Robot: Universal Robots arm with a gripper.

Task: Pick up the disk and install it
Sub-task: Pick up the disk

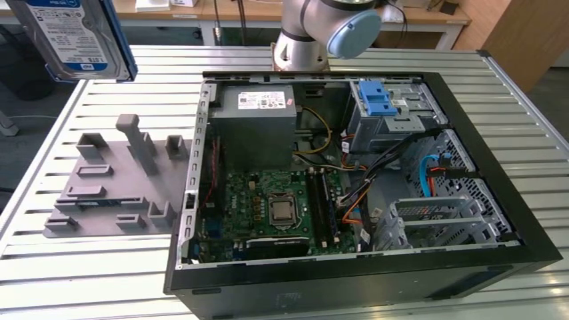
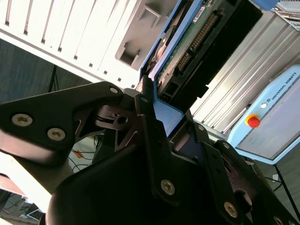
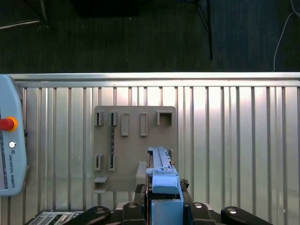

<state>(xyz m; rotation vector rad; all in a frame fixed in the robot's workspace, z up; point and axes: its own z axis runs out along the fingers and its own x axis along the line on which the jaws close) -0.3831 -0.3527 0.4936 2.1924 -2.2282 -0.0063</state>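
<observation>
The disk (image 1: 76,37) hangs in the air at the exterior view's far upper left, label side showing, above the slatted table. In the second wrist view my gripper (image 2: 168,119) is shut on the disk (image 2: 187,42), its black fingers (image 2: 143,108) pressing the blue frame from both sides, with the green circuit board and connector end pointing away. The first wrist view looks along the disk (image 3: 159,161) edge-on, and below it lies the grey fixture plate (image 3: 136,145).
An open computer case (image 1: 498,200) lies on the slatted table (image 1: 89,267), with a silver drive cage and blue latch (image 1: 378,100) at its far right. The grey fixture plate (image 1: 116,180) sits left of the case. A pendant (image 3: 9,150) rests on the table.
</observation>
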